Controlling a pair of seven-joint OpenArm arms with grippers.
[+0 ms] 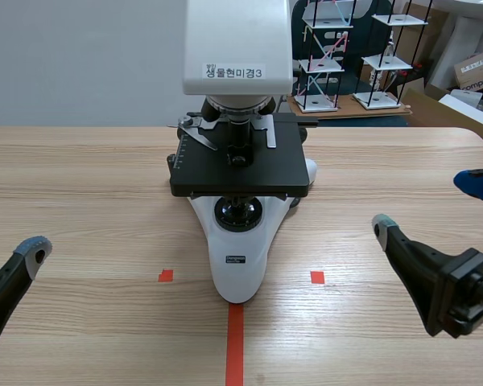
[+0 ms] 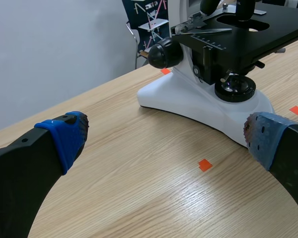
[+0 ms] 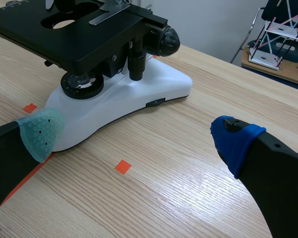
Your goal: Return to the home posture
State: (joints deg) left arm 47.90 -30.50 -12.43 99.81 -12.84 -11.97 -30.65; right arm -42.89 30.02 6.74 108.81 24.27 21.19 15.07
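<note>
Left wrist view: we see the left gripper (image 2: 164, 136) spread wide, with one blue pad (image 2: 64, 136) on one side and one grey-blue pad (image 2: 265, 139) on the other. Nothing is between them. The gripper hangs over the bare wooden counter (image 2: 139, 198). Ahead of it stands the microscope (image 2: 188, 99), its white base near the grey-blue pad but apart from it. The black stage (image 2: 253, 29) overhangs the base.

Right wrist view: we see the right gripper (image 3: 136, 135) also spread wide and holding nothing. Its green dotted pad overlaps the front of the microscope base in this view, but the two are well apart. Its blue pad is well apart from the base. An orange-red tape square (image 3: 122, 166) lies on the counter between the fingers.

Scene view: the microscope stands upright at the middle of the counter, the front of its base at the far end of the tape line (image 1: 235, 346). The left arm comes in low at the near left corner, and only one of its fingers shows. The right arm sits low at the right, with both fingers visible and set far apart. Both arms are to either side of the microscope and clear of it.
</note>
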